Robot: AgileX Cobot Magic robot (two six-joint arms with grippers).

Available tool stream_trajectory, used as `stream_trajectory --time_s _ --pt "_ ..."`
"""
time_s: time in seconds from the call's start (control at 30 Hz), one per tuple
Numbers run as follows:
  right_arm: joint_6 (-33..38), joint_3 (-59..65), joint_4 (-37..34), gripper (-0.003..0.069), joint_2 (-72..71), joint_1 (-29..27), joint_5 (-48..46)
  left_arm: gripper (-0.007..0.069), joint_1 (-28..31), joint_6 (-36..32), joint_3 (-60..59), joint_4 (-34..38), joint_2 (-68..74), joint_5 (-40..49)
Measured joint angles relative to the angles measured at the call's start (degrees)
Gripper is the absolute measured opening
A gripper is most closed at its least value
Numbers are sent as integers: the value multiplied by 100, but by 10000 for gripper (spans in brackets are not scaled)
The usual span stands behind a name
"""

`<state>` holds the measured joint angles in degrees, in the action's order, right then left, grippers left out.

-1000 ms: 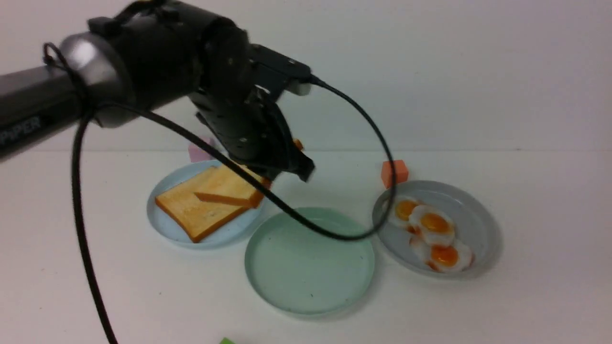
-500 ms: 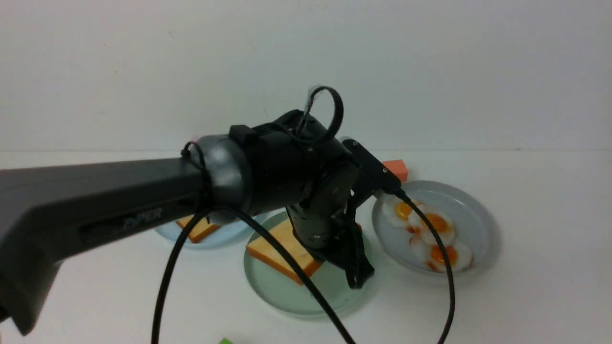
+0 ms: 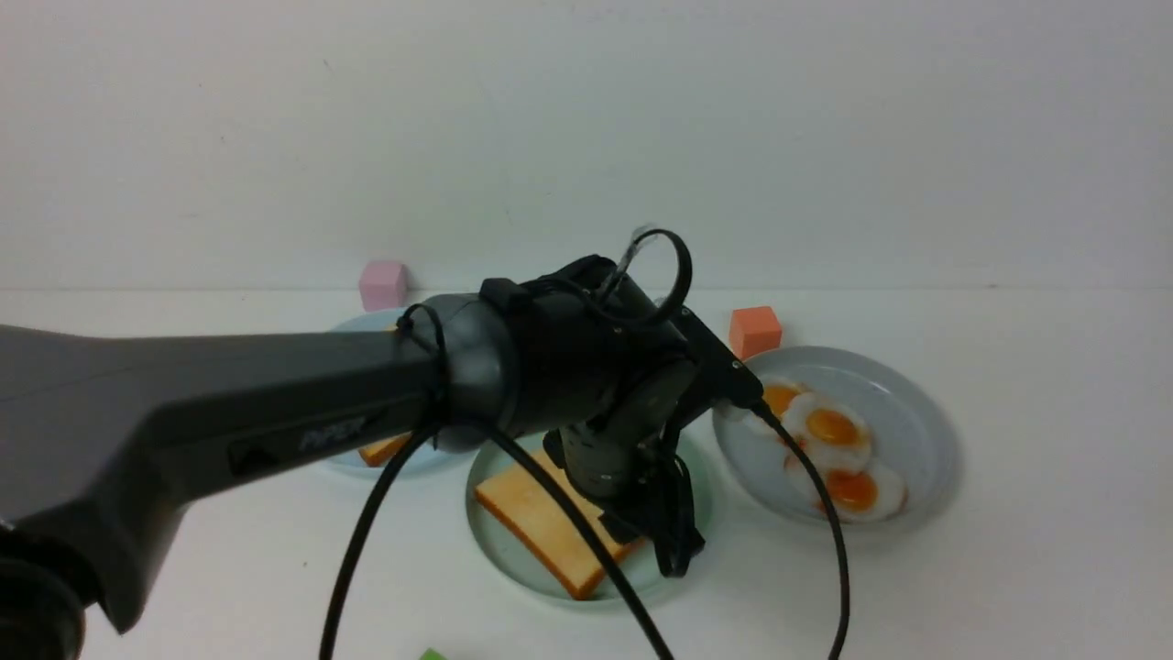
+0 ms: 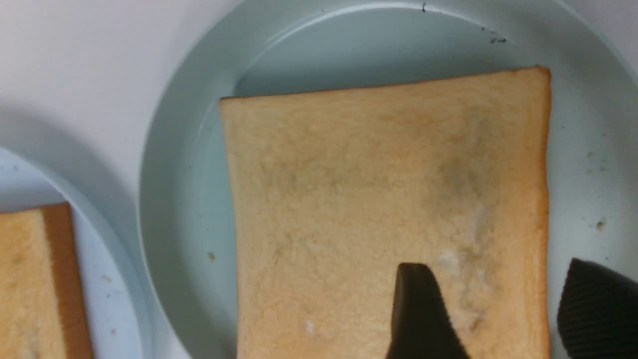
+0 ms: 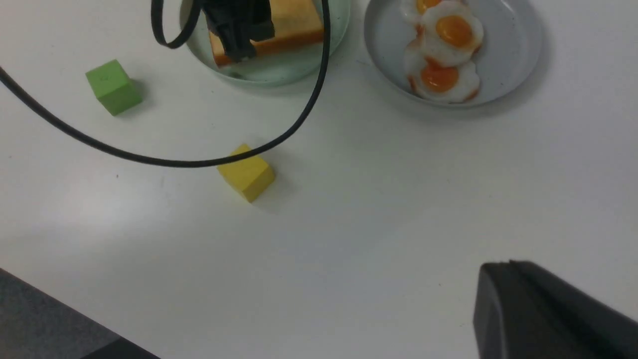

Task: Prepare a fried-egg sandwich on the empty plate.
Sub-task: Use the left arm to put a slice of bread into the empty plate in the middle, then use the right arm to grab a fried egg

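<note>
Under left hand (image 4: 498, 284): toast slice (image 4: 379, 189) flat on mint plate (image 4: 174, 209), jaws spread astride its crust, nothing held. Right hand (image 5: 503, 289) clenched. Toast likely light, stiff: pinch crust edge. Right of left hand, fried eggs (image 3: 829, 431) likely floppy: pinch white rim.

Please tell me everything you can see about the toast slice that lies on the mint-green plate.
The toast slice is roughly square, with a golden-brown, grainy face and a darker orange crust at the edges. It lies flat inside the mint-green plate, alone there. The left gripper stands open above one edge, one finger over the face; whether it touches is unclear.
</note>
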<state>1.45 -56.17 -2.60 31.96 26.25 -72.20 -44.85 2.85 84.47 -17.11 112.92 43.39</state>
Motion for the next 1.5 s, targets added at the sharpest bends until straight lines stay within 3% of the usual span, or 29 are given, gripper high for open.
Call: stream_trajectory --time_s 0.1,0.2,0.3,0.43,0.8,1.03,1.27,1.5 --pt "0 0 0 18 230 0 93 435 -47 257 0 6 -381 32" --pt "20 0 0 22 638 0 320 379 -142 581 0 13 -1071 105" --pt "187 0 0 28 1555 0 780 137 -248 978 0 210 -2344 460" --pt "305 0 75 31 2529 0 1359 -13 -265 1066 -249 476 -3476 604" --pt "184 -977 478 85 5619 -123 2317 -13 -265 1406 -3249 670 -6792 215" --pt "184 -2138 382 312 7334 -547 2519 -13 -265 1543 -4441 669 -8748 -449" --pt "60 -2708 260 542 8079 -858 2807 -13 -265 1555 -4515 646 -9032 -341" --pt "34 -2781 149 631 8551 -855 3196 -13 -265 1556 -4515 666 -8886 -423"
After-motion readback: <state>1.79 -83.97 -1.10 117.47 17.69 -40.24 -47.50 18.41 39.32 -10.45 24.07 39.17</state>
